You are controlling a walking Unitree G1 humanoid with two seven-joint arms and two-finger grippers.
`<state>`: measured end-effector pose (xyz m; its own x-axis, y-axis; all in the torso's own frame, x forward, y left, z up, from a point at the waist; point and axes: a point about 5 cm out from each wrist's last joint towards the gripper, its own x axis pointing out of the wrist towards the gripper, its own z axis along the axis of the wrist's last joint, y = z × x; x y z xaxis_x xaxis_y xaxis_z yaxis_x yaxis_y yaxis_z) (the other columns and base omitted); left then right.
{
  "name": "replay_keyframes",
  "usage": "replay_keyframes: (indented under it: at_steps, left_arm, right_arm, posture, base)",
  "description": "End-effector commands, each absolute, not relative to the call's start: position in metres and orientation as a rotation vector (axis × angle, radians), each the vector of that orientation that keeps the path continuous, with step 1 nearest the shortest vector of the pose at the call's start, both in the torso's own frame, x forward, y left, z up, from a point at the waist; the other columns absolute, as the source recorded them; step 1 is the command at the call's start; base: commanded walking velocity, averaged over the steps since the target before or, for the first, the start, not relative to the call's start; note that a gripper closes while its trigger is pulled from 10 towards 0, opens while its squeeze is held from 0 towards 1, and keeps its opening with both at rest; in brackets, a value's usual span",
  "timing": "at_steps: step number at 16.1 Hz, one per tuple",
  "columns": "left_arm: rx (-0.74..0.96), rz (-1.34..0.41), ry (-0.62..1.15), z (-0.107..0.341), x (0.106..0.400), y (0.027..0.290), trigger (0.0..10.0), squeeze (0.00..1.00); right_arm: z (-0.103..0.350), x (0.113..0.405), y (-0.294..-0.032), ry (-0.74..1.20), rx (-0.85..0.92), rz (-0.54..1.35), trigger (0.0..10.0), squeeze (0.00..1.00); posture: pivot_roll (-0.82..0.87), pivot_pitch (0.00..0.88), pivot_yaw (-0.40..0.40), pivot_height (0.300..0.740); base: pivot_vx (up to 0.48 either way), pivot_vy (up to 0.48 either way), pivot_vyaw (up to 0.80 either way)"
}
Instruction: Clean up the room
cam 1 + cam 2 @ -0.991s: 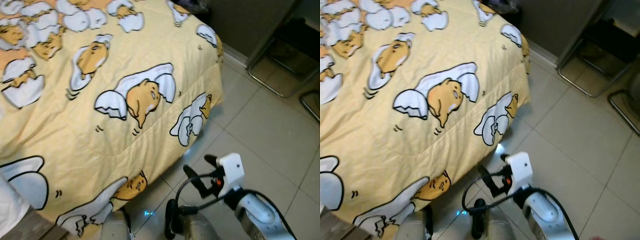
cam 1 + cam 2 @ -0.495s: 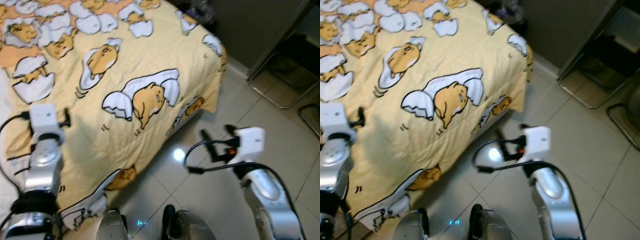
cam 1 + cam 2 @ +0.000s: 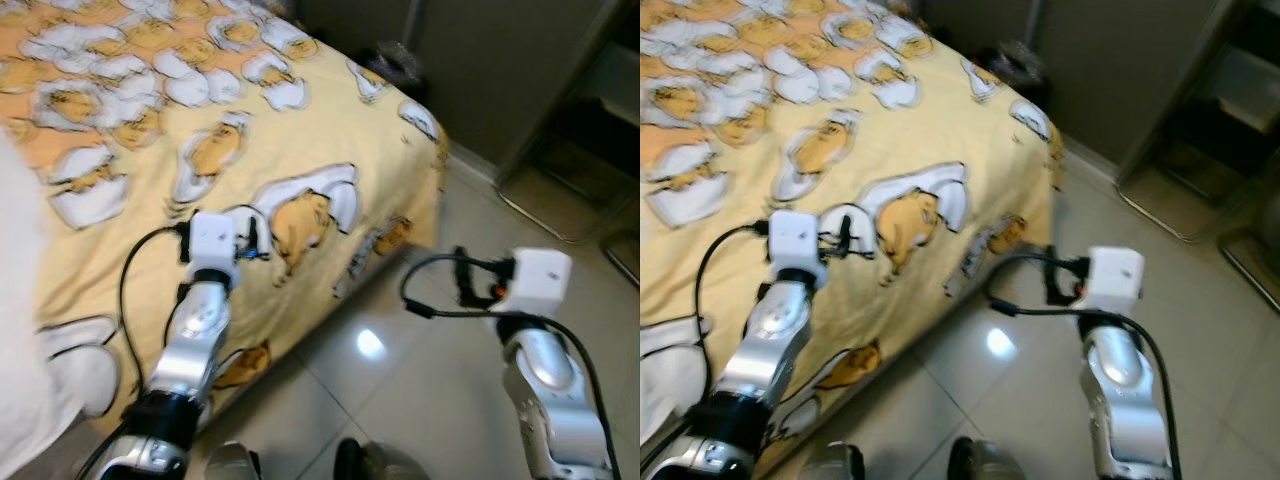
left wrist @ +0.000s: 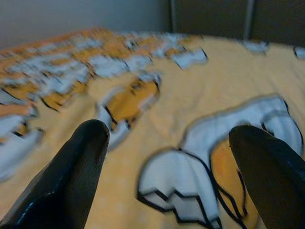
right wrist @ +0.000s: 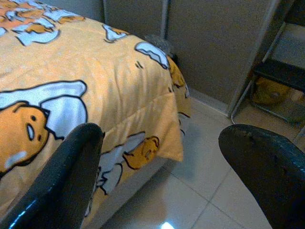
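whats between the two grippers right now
The corner of the yellow blanket hanging off the bed, then bare floor tiles, in both eye views. Left gripper; right gripper.

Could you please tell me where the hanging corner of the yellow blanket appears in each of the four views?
Left eye view: the blanket corner hangs over the tiled floor, right of centre.
Right eye view: the same corner, just right of centre, above the right gripper.
Left wrist view: the corner cannot be made out.
Right wrist view: the corner hangs between the fingers.
Shared landmark: the winged yellow character print.
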<state>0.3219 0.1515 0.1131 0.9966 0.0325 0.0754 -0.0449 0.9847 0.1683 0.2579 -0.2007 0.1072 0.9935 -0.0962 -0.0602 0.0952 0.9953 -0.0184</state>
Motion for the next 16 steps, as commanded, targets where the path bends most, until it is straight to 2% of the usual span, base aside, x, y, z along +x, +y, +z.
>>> replay_keyframes:
  at_steps: [1, 4, 5, 6, 10, 12, 16]
  left_arm:
    - [0.201, 0.035, -0.092, 0.119, 0.324, 0.15, 10.0, 1.0]
    - [0.187, -0.005, -0.094, 0.127, 0.334, 0.144, 10.0, 1.0]
    - [0.19, -0.06, -0.082, 0.128, 0.338, 0.134, 10.0, 0.05]
    - [0.2, -0.069, -0.063, 0.127, 0.339, 0.13, 10.0, 0.0]
    - [0.191, -0.091, -0.061, 0.125, 0.334, 0.125, 10.0, 0.0]
    - [0.141, -0.069, -0.027, 0.12, 0.332, 0.13, 10.0, 0.0]
    - [0.169, 0.005, -0.031, 0.12, 0.328, 0.141, 10.0, 0.0]
  right_arm:
    - [0.108, 0.261, -0.202, 0.047, -0.017, -0.119, 10.0, 0.0]
    - [0.107, 0.266, -0.202, 0.045, -0.014, -0.128, 10.0, 0.0]
    - [0.106, 0.269, -0.199, 0.042, -0.01, -0.112, 10.0, 0.0]
    - [0.105, 0.27, -0.196, 0.038, 0.002, -0.102, 10.0, 0.0]
    - [0.099, 0.273, -0.186, 0.055, 0.033, -0.048, 10.0, 0.0]
    - [0.096, 0.275, -0.184, 0.062, 0.039, -0.03, 10.0, 0.0]
    - [0.092, 0.28, -0.176, 0.079, 0.051, 0.02, 10.0, 0.0]
  posture:
    - [0.0, 0.045, -0.034, 0.736]
    - [0.01, 0.027, -0.022, 0.736]
    - [0.01, 0.024, -0.017, 0.736]
    - [0.02, 0.021, -0.013, 0.736]
    - [0.04, 0.025, -0.018, 0.736]
    - [0.05, 0.029, -0.029, 0.736]
    - [0.08, 0.033, -0.052, 0.736]
  base:
    - [0.0, 0.0, 0.75]
    - [0.0, 0.0, 0.75]
    - [0.0, 0.0, 0.74]
    - [0.0, 0.0, 0.74]
    - [0.0, 0.0, 0.69]
    - [0.0, -0.48, 0.67]
    - [0.0, -0.48, 0.66]
